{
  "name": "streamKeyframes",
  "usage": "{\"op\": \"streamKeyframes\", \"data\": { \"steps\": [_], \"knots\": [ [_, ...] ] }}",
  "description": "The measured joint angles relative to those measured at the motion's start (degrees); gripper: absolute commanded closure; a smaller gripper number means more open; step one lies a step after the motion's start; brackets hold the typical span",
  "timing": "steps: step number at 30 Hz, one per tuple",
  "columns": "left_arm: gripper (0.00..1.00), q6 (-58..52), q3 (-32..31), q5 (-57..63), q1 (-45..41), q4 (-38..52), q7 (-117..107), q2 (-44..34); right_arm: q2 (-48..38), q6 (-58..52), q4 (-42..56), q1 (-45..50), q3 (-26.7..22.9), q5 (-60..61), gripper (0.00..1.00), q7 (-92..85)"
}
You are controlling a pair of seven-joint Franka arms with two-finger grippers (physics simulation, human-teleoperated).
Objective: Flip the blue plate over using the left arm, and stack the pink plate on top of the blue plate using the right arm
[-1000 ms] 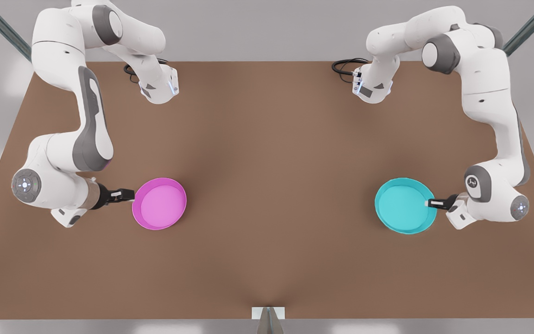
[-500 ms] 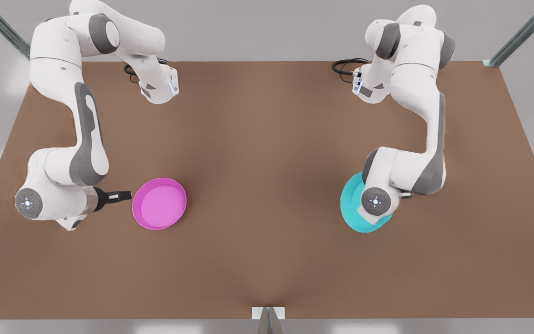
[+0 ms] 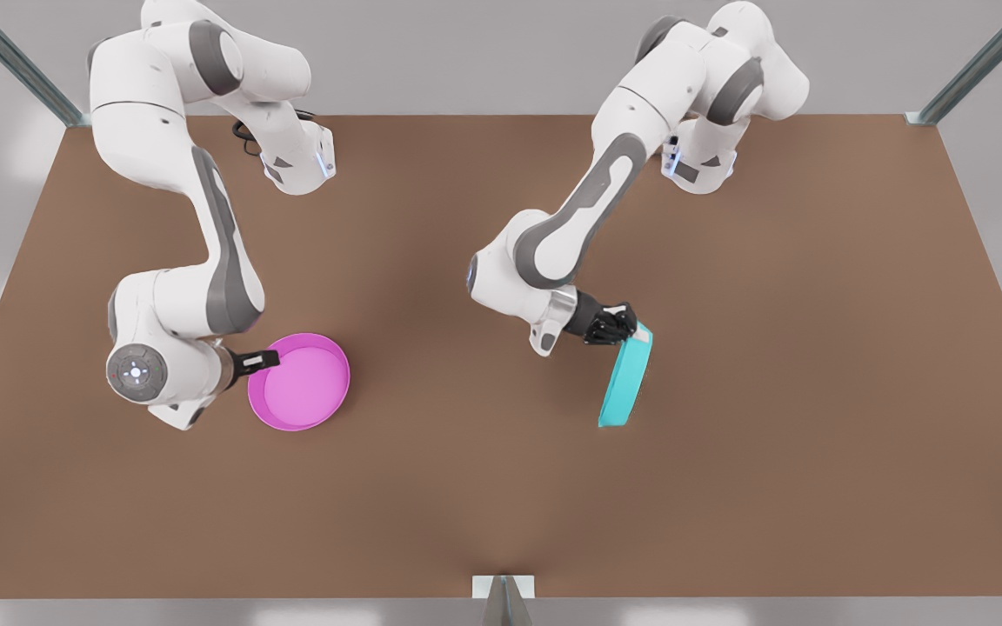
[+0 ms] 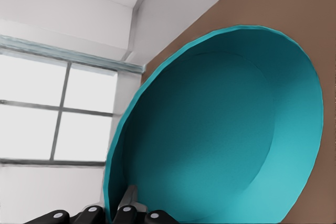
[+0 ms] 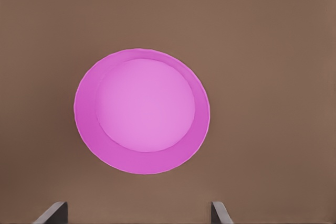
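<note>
From my station, the front view's left side has the right arm [image 3: 162, 252], its right gripper [image 3: 268, 357] level at the rim of the pink plate [image 3: 299, 382]. The right wrist view puts its two fingertips [image 5: 52, 212] spread wide apart with nothing between them, the plate lying flat and open side up on the desk [image 3: 431, 487] beyond. That plate sits in the desk's left half in the front view, well clear of every edge.

Near the desk's middle, the left arm [image 3: 588, 209] reaches down from the far edge. Its left gripper [image 3: 627, 329] is clamped on the upper rim of the blue plate [image 3: 624, 379], which stands nearly on edge, seen almost edge-on. In the left wrist view I see the plate's hollow inside [image 4: 220, 140] facing the camera, with a finger [image 4: 126, 203] pressed against the rim.
</note>
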Motion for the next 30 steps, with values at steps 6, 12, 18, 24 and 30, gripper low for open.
{"op": "streamKeyframes", "data": {
  "steps": [6,12,18,24,30],
  "knots": [
    [0.75,-0.77,0.01,5.17,-3.69,-2.88,-15.19,3.24,-0.10,15.02,-6.59,-5.19,0.20,1.00,0.00,0.10],
    [0.75,-8.32,-0.16,6.78,-7.14,-3.32,-10.88,5.75,0.21,10.98,-6.68,-5.98,0.20,4.44,0.00,-0.36],
    [0.76,-13.53,-0.50,4.96,-8.62,-3.15,-6.19,9.11,2.26,10.28,-9.10,-8.30,0.20,4.84,0.00,-3.59],
    [0.76,-14.83,-5.94,9.72,-8.61,-1.39,-6.76,11.72,2.33,10.63,-11.75,-10.78,0.20,10.50,0.00,-4.17],
    [0.76,-14.65,-7.62,16.98,-8.89,0.02,-13.47,14.15,6.18,10.68,-12.35,-13.18,0.20,10.50,0.00,-8.15]
  ]
}}
